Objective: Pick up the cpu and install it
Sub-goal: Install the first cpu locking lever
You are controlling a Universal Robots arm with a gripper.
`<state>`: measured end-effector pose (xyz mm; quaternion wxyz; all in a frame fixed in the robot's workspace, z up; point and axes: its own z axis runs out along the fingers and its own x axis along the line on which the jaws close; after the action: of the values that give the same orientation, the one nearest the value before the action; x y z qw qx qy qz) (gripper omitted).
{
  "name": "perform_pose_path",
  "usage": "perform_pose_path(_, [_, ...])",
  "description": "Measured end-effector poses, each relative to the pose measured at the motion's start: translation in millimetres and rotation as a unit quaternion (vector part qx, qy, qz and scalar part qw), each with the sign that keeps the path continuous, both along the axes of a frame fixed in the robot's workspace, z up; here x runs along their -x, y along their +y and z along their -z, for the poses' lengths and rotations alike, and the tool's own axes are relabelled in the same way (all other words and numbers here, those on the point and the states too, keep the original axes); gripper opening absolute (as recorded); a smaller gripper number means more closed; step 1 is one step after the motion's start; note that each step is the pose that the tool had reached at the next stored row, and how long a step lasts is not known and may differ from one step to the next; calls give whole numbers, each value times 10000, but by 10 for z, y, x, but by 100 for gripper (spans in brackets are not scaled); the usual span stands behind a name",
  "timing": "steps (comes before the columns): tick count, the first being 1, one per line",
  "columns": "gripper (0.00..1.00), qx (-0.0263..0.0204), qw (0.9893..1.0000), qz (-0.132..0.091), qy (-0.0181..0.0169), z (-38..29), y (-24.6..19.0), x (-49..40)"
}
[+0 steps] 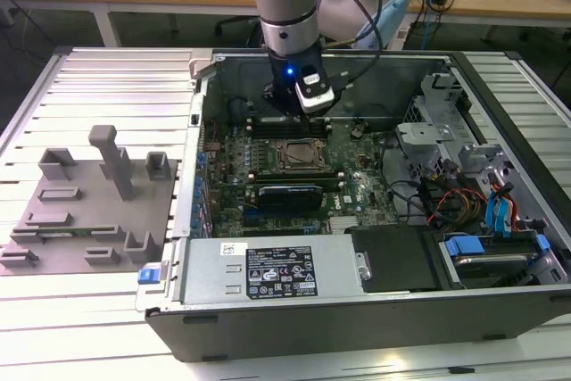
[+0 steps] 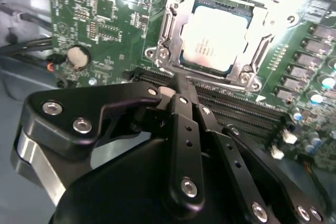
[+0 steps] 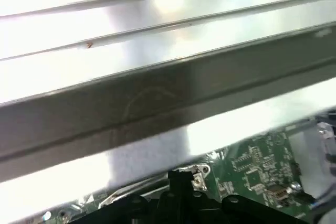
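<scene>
The cpu (image 2: 212, 38), a flat square chip with a silvery top, lies inside the metal socket frame (image 2: 167, 35) on the green motherboard (image 1: 357, 180). The frame is open around it. My gripper (image 2: 180, 80) hangs just beside the socket's edge, a little above the board, its two black fingers (image 2: 185, 124) pressed together with nothing between them. In the exterior view the gripper (image 1: 302, 120) stands inside the open computer case, just behind the socket (image 1: 302, 156). The first wrist view catches the gripper's dark tip (image 3: 178, 179) below the case's grey wall (image 3: 157, 108).
Memory slots (image 2: 247, 114) run right beside the socket under the fingers. A black card (image 1: 290, 195) lies in front of the socket, the power supply (image 1: 272, 269) along the case front, drive bays and cables (image 1: 482, 211) at the exterior view's right. A grey fixture tray (image 1: 89, 211) sits outside the case.
</scene>
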<state>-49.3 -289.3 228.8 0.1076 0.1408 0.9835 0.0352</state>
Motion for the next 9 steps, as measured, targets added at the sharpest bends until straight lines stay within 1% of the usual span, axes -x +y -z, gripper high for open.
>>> perform_pose_path(1, [11,3,10000,2,0,-50,0,0])
perform_pose_path(5, [11,7,10000,6,0,-60,0,0])
perform_pose_path(6, [11,10,10000,9,11,-59,0,-1])
perform_pose_path(7, [11,67,9999,12,111,-60,0,-2])
perform_pose_path(8, [11,114,9997,12,201,-60,0,-5])
perform_pose_path(9, [11,179,9993,11,323,-59,0,-10])
